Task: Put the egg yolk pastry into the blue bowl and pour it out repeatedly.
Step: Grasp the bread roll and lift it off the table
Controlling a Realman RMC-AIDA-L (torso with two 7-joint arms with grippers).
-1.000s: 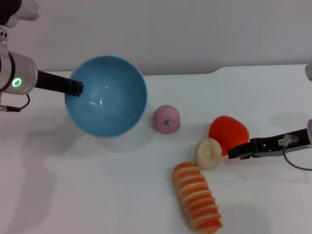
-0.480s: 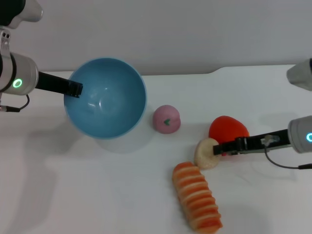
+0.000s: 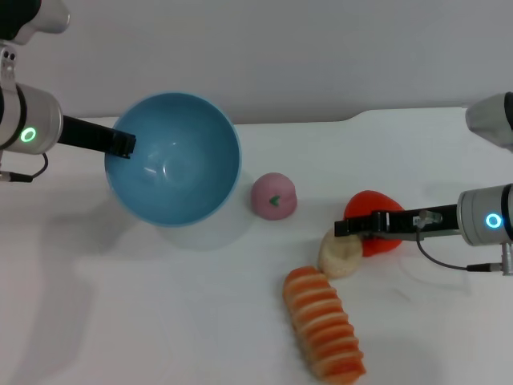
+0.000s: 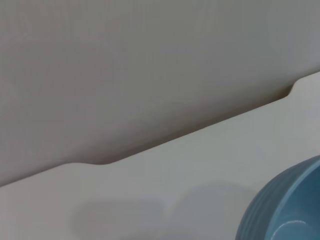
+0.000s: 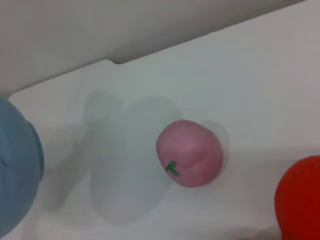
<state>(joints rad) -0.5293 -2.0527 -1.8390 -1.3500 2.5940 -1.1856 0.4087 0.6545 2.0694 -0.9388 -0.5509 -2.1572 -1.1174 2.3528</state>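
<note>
**A:** Start at the left side of the white worktop (image 3: 160,321). What is there?

**B:** The left gripper (image 3: 122,144) is clamped on the rim of the blue bowl (image 3: 174,158) and holds it tilted, with its opening turned toward the front edge and the inside in full view. The bowl is lifted, and its shadow lies on the worktop beneath it. It sits toward the back-left part of the worktop, not far from the back edge. The left wrist view catches only a curved piece of the bowl and the back edge with its notch.

**A:** Anything inside the bowl?

**B:** Only glints of light on the blue plastic.

**A:** And moving toward the middle?

**B:** A pink ball (image 3: 274,196) with a small green mark lies just beside the bowl, apart from it. Toward the front edge lies a long orange-and-cream striped roll (image 3: 324,322).

**A:** Where is the egg yolk pastry?

**B:** The egg yolk pastry (image 3: 340,255) rests on the worktop right of centre, between the striped roll and a red pear (image 3: 377,222), touching or nearly touching the pear.

**A:** And the right arm?

**B:** The right gripper (image 3: 346,228) reaches in from the right edge, across the pear, its tip directly above the pastry. It is partly open, but I cannot tell whether it touches the pastry.
</note>
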